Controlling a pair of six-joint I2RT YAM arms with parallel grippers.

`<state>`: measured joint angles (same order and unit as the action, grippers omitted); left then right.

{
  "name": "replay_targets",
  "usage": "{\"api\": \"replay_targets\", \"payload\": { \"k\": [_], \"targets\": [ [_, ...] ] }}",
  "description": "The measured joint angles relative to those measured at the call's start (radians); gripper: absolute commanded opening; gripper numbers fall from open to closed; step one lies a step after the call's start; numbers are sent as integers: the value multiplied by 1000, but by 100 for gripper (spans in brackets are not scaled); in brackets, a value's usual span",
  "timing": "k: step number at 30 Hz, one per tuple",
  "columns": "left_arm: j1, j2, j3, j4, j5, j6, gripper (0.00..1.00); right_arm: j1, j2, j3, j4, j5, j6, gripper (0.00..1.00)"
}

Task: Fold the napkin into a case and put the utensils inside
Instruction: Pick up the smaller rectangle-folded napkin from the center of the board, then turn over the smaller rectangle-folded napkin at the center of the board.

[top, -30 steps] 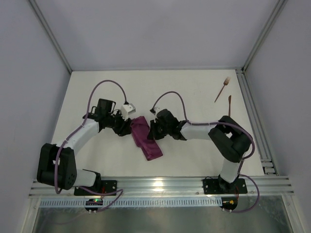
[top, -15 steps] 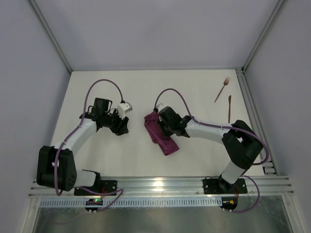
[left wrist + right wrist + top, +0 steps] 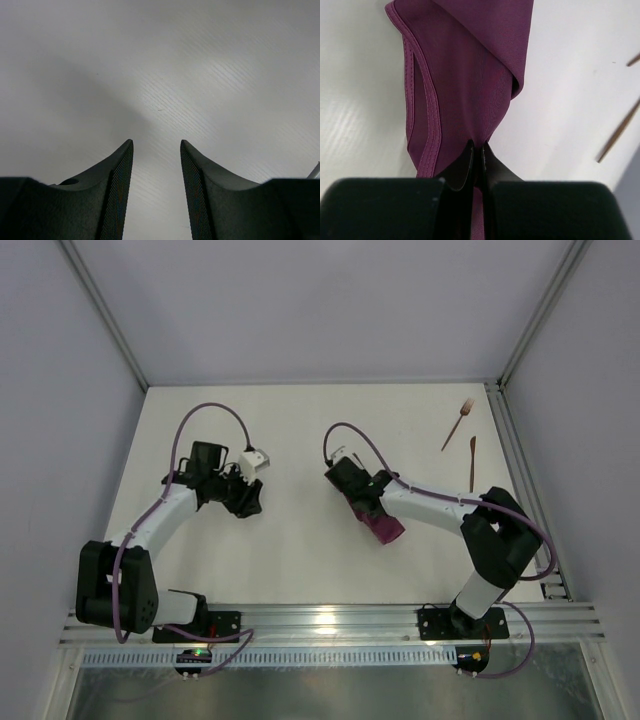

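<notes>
Folding looks like the step. The left tool (image 3: 156, 150) hangs spread over the table (image 3: 290, 550), holding nothing. The right tool (image 3: 476, 147) pinches the bunched purple napkin (image 3: 465, 65), right of the middle. Next, lay it flat near the fork (image 3: 458, 425) and knife (image 3: 472, 462).

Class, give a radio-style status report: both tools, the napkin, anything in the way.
Left tool open, empty. Right tool shut on napkin, cloth bunched, not flat. Fork and knife at far right, apart from napkin; nothing in the way.
</notes>
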<state>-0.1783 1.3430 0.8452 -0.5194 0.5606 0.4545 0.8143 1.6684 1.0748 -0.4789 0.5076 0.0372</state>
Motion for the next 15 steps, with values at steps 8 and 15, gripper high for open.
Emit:
{"api": "replay_targets", "payload": {
  "k": [8,15],
  "targets": [
    [8,0,3,1,-3,0,45,23,43,45,-96,269,-85,3],
    [16,0,3,2,-11,0,45,194,285,138,-187,460,-68,3]
  ]
}}
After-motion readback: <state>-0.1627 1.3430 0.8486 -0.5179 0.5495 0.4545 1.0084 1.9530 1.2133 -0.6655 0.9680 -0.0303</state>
